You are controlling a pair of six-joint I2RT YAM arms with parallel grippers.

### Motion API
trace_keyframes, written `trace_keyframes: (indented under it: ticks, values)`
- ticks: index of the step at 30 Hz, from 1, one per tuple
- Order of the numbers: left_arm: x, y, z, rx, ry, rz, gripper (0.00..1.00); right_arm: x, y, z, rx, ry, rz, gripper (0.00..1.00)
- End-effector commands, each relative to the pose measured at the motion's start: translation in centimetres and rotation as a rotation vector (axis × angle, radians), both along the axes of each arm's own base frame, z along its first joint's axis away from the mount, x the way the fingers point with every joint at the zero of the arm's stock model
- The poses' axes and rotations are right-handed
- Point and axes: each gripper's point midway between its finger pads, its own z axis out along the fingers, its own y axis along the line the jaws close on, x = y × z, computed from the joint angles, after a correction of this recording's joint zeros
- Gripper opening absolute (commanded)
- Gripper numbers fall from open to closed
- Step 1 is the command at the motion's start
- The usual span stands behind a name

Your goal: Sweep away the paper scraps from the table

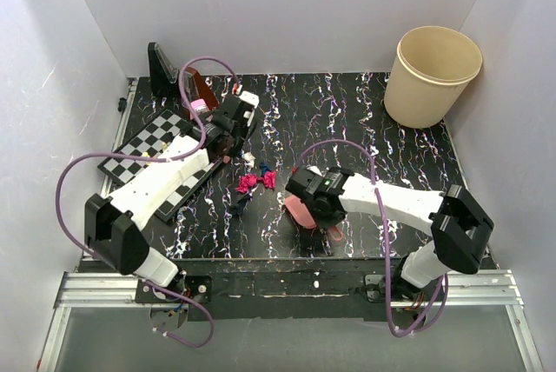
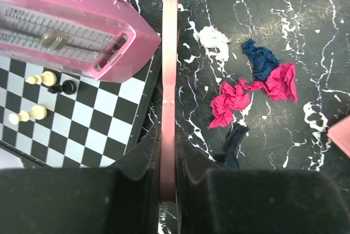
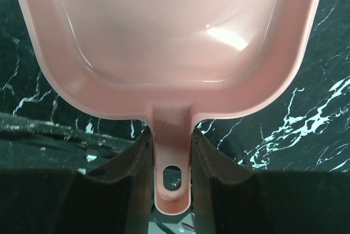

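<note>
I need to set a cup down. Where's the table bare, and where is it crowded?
Bare: the table at back, between the chessboard and the bucket, and on the right between bucket and right arm. Crowded: the paper scraps and dustpan at centre.

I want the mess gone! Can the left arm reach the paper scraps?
Probably yes: the left gripper holds a thin pink tool right beside the paper scraps, only bare table between.

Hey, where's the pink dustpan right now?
In the top view the pink dustpan sits near the front centre of the table, its handle clamped in the right gripper, just right of the paper scraps.
</note>
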Motion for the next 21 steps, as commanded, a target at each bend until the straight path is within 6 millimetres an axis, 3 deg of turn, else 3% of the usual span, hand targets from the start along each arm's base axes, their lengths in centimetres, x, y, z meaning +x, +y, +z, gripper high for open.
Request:
trace_keyframes:
  ticks: [1, 7, 13, 17, 21]
  values:
    - [0.9, 0.2, 0.7, 0.135, 0.02, -0.036, 0.0, -1.7, 1.1, 1.5, 0.017, 0.024, 0.057, 0.01]
    - [1.7, -1.2, -2.3, 0.288, 0.172, -0.119, 0.0, -5.0, 4.4, 1.4, 0.225, 0.153, 0.196, 0.01]
    - [2.3, -3.2, -4.3, 0.393, 0.252, -0.176, 0.0, -5.6, 5.1, 1.0, 0.261, 0.175, 0.239, 0.01]
    - [0.3, -6.4, -6.2, 0.343, 0.374, -0.295, 0.0, -6.4, 5.2, 0.6, 0.258, 0.214, 0.264, 0.01]
    - [-1.6, -8.6, -5.5, 0.224, 0.415, -0.349, 0.0, -6.5, 5.2, 0.5, 0.269, 0.208, 0.271, 0.01]
